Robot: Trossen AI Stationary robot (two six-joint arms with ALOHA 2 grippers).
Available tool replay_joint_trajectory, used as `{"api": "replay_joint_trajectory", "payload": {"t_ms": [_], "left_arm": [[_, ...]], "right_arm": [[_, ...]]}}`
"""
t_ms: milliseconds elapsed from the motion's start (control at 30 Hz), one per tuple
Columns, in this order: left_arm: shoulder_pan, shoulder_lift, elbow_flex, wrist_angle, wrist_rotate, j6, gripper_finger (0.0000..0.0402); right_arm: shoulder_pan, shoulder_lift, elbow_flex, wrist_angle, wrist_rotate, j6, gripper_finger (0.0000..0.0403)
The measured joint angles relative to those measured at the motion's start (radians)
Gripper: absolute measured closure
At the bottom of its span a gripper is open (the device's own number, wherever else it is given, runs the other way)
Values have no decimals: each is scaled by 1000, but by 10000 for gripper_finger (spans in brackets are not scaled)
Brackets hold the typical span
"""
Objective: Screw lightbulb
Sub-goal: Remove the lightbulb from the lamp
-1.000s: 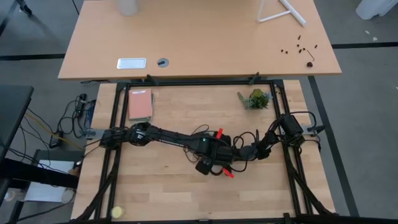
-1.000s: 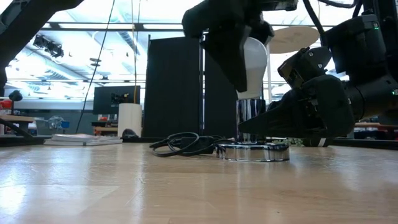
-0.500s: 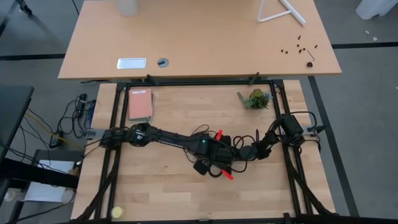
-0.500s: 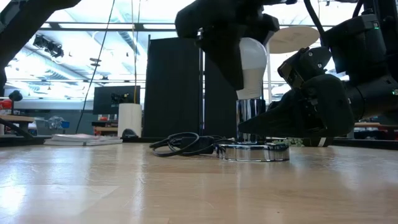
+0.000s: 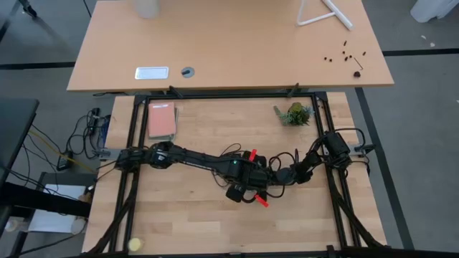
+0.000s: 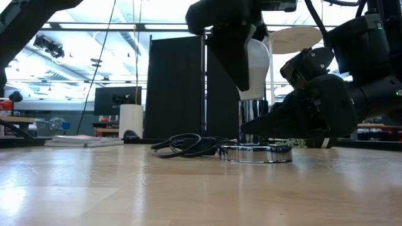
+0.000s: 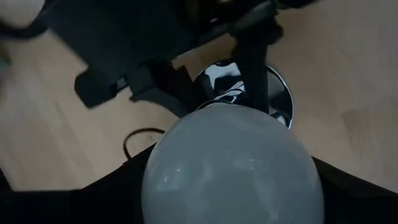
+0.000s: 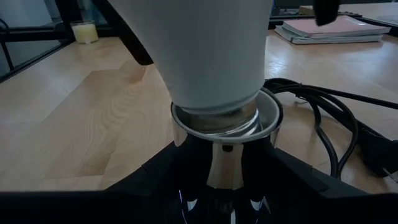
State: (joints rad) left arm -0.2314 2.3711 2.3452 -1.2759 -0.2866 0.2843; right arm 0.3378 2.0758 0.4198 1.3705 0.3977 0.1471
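Observation:
The white lightbulb (image 6: pixel 259 63) stands upright with its base in the chrome socket cup (image 8: pixel 225 121), above the round silvery socket disc (image 6: pixel 256 153) on the table's middle. My left gripper (image 5: pixel 245 186) comes down over the bulb and is shut on it. My right gripper (image 5: pixel 271 179) reaches in from the table's right, low over the table, and is shut on the socket's chrome stem (image 6: pixel 252 119). The socket's black cord (image 6: pixel 187 145) lies coiled beside the disc. My left gripper pinches the bulb's glass dome (image 7: pixel 233 168) between its two fingers, which come from above and point down. One dark finger (image 6: pixel 229 56) covers the bulb's side. The bulb stands upright, its base in the socket cup. My right gripper holds the socket's chrome stem (image 8: pixel 224 168) below the cup, one finger (image 8: pixel 155 177) on either side. The fingers come level from the table's right. The socket stands upright with its disc on the table.
A pink book (image 5: pixel 161 120) lies at the table's far left and a small green plant (image 5: pixel 294 113) at the far right. A small yellow candle (image 5: pixel 135 244) sits near the front left corner. The near part of the table (image 5: pixel 186 222) holds nothing else.
My left gripper has twisted about the bulb's upright axis, one way and then back again, staying over the socket. The bulb stays upright in the socket cup.

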Motion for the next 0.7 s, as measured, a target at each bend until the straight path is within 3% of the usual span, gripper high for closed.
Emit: {"api": "replay_joint_trajectory", "payload": {"t_ms": [500, 700], "left_arm": [[2, 1, 1, 48, 45, -827, 123], [2, 2, 1, 89, 49, -806, 121]], "right_arm": [[0, 0, 0, -1, 0, -1, 205], [1, 0, -1, -1, 0, 3, 205]]}}
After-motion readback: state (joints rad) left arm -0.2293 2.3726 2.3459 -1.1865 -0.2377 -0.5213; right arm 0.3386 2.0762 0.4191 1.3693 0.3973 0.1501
